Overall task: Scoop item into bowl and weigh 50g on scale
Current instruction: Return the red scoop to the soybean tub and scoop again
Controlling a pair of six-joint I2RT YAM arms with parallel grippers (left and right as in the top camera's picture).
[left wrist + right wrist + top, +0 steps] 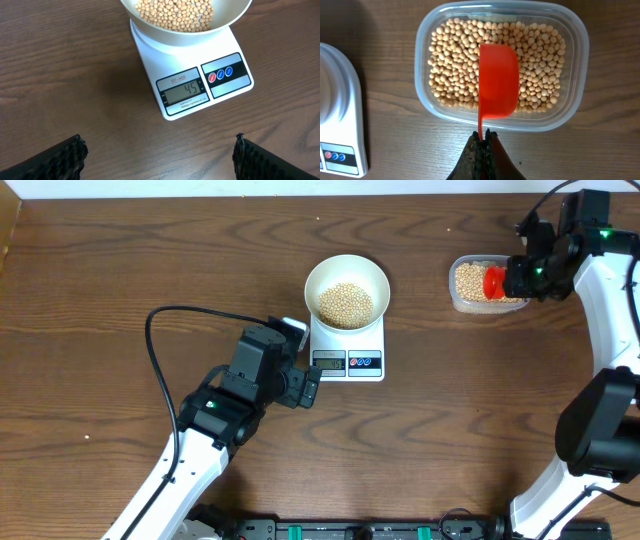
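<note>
The white bowl (pixel 346 290) sits on the white scale (pixel 348 350) and holds a heap of tan beans (pixel 345 304). In the left wrist view the scale (pixel 192 85) shows 45 on its display, with the bowl (pixel 186 22) at the top. My left gripper (pixel 159 150) stands open above the bare table in front of the scale, nothing between its fingers. My right gripper (pixel 483 136) is shut on the thin handle of a red scoop (pixel 498 81), which hangs over the clear tub (pixel 501 65) of beans (pixel 455 60). The scoop looks empty.
The clear tub (pixel 485 285) stands at the back right of the brown wooden table (pixel 120 270). The left arm's black cable (pixel 160 370) loops over the table at the left. The right arm (pixel 600 380) runs down the right edge.
</note>
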